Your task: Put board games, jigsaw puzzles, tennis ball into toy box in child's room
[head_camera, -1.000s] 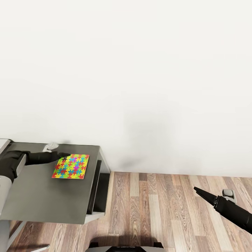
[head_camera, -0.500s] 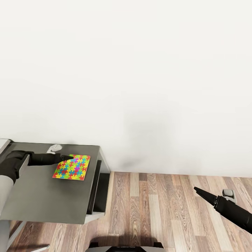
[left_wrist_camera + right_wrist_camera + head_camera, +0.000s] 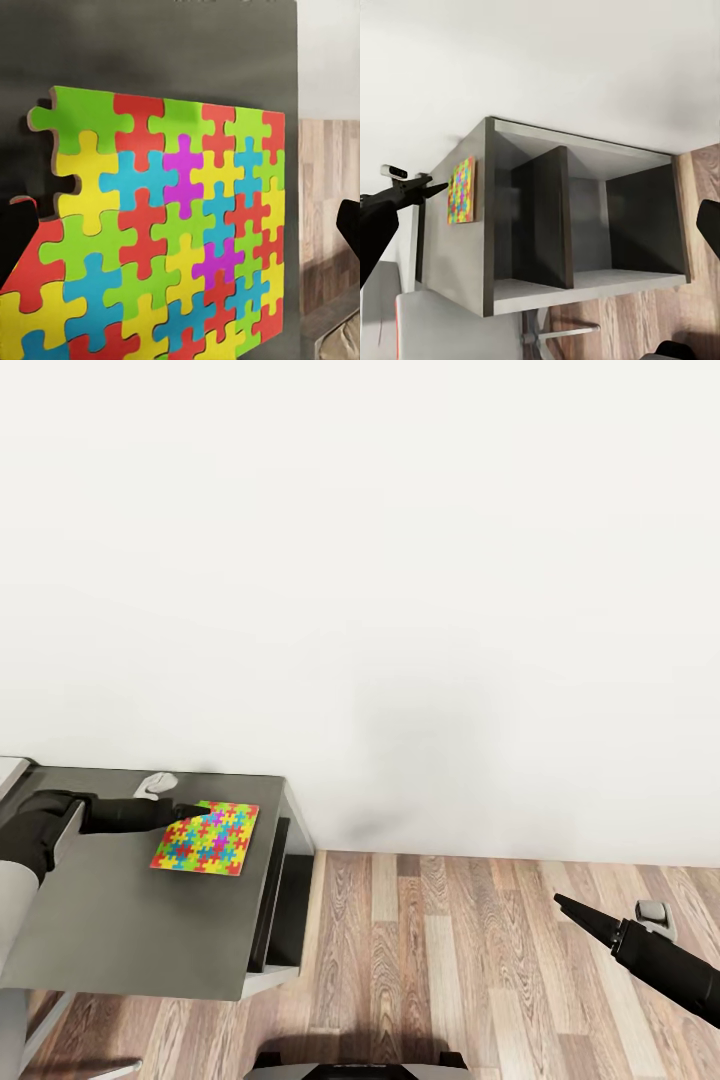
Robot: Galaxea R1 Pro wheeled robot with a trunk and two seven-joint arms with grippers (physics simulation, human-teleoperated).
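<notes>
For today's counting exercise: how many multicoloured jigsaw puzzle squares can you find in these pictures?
1: the flat multicoloured jigsaw puzzle square lies on the dark grey cabinet top, at the left gripper. Others may be out of view.

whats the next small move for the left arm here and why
Probably close the left gripper on the jigsaw puzzle. Its fingers already sit at the puzzle's near-wall edge on the dark grey cabinet top, but a firm grip isn't evident yet.

No text, label, brand or number can be read on anything here.
</notes>
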